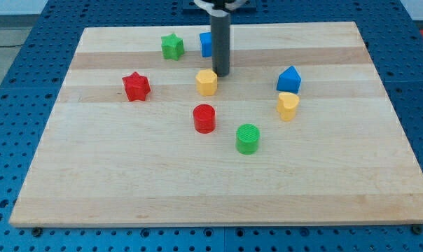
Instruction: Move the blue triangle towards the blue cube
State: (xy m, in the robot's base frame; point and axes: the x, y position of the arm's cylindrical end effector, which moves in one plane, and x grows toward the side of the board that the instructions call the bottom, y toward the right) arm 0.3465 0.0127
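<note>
A blue block [206,44], partly hidden behind the rod, sits near the view's top centre; its shape cannot be made out. Another blue block [289,79], with a peaked top, sits to the view's right. My tip [220,73] rests on the board just below and right of the top blue block and just above and right of the yellow hexagon [206,82]. The rod rises from there out of the view's top.
A green star [172,46] lies at the top left of centre, a red star [136,86] at the left. A red cylinder [204,118] and a green cylinder [248,138] sit in the middle. A yellow heart-like block [288,106] lies below the right blue block.
</note>
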